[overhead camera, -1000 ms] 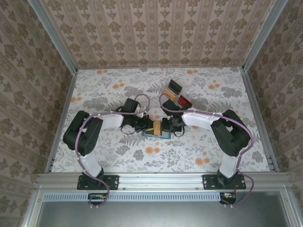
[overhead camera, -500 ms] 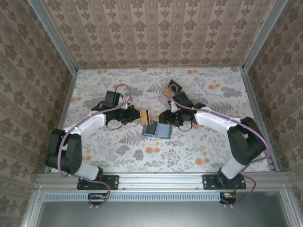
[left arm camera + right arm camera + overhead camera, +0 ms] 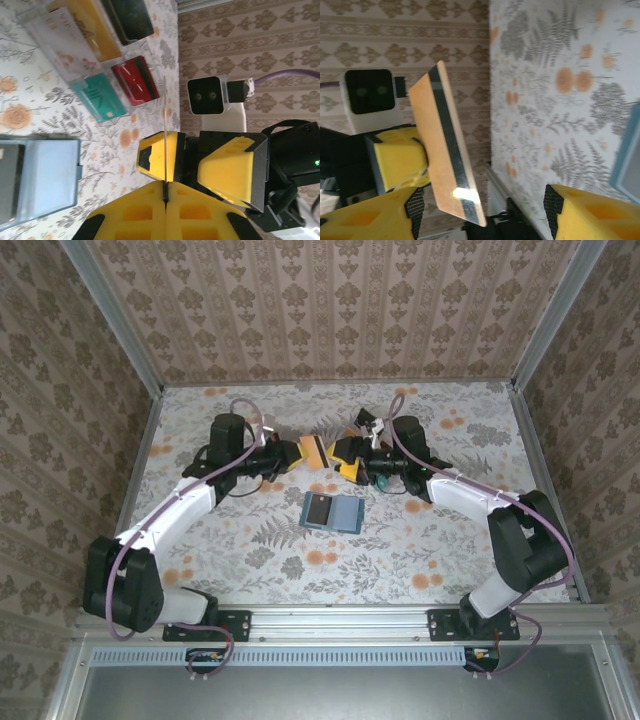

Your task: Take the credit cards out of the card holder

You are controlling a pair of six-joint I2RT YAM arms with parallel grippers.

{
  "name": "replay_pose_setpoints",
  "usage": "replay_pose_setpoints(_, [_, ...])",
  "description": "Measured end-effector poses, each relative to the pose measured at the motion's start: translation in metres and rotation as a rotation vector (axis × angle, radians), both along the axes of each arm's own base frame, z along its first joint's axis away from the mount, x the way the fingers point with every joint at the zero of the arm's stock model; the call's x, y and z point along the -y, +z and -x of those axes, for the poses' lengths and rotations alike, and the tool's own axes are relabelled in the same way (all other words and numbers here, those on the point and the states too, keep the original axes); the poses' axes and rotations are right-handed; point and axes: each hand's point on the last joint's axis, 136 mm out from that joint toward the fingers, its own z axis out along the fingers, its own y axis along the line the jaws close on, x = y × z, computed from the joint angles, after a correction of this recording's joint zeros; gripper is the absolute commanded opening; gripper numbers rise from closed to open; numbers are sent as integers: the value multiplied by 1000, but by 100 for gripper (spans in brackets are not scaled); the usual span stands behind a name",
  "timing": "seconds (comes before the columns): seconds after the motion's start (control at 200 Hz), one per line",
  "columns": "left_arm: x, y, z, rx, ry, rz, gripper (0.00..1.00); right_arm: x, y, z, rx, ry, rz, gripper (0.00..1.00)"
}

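Note:
The teal-blue card holder lies flat on the floral table with a dark card showing on its left half. Behind it, raised off the table, my left gripper is shut on an orange credit card with a black stripe. That card appears edge-on in the left wrist view, pinched at my left gripper. My right gripper faces it, open. The card's free end stands between its fingers, close to one pad; I cannot tell if it touches. The holder's edge shows at the right.
A clear compartment tray with yellow, black, red and teal cards sits on the table behind the grippers. Wallpapered walls and metal rails bound the table. The card holder lies at the lower left of the left wrist view.
Both grippers rose from the card holder toward the back. The left one carried the orange card out of it. The right one opened and left the holder on the table.

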Motion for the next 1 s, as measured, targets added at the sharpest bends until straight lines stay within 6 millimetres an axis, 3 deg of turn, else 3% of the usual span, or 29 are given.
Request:
replay_pose_setpoints(0.355, [9, 19, -3, -19, 21, 86, 0, -4, 38, -2, 38, 32, -129, 27])
replay_pose_setpoints(0.495, [9, 23, -4, -17, 27, 102, 0, 0, 46, -6, 53, 20, -153, 2])
replay_pose_setpoints(0.595, [8, 23, -5, -23, 35, 104, 0, 0, 48, -7, 68, 23, -157, 0])
replay_pose_setpoints(0.695, [3, 17, -3, -38, 40, 77, 38, -1, 46, -7, 88, 32, -127, 0])
replay_pose_setpoints(0.765, [-9, 4, -4, -59, 70, 21, 57, 1, 42, -11, 112, 23, -69, 0])
replay_pose_setpoints(0.835, [-26, -14, -7, -80, 122, -75, 71, 7, 39, -15, 146, 3, 14, 0])
replay_pose_setpoints(0.995, [-61, -47, -13, -78, 179, -287, 88, 21, 43, -24, 272, -18, 228, 0])
